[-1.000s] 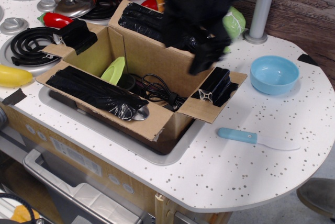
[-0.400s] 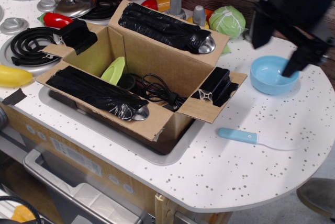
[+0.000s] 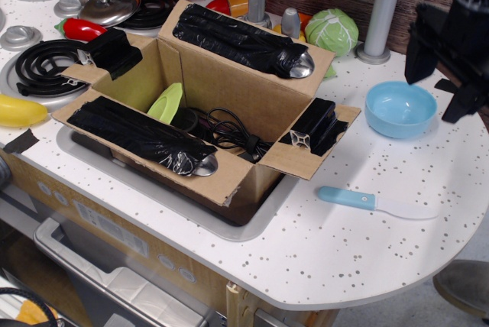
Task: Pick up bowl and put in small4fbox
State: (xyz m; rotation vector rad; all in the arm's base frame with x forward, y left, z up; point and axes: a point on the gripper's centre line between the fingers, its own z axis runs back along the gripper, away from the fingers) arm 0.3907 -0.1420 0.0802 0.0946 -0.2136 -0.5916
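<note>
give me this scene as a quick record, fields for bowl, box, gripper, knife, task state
bowl: light blue, upright on the counter, right of the box, seems empty
box: brown cardboard, flaps open and taped black, set in the sink; holds a green item and black cable
gripper: black, at the right edge, beside the bowl, jaws open, holding nothing
knife: blue handle, in front of the bowl
task state: bowl not yet grasped

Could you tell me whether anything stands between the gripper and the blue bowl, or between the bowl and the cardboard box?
Nothing visible blocks either path. The gripper, jaws open, hangs just right of the bowl with no object between. Bare counter separates the bowl from the box; only the box's own right flap juts toward it.
</note>
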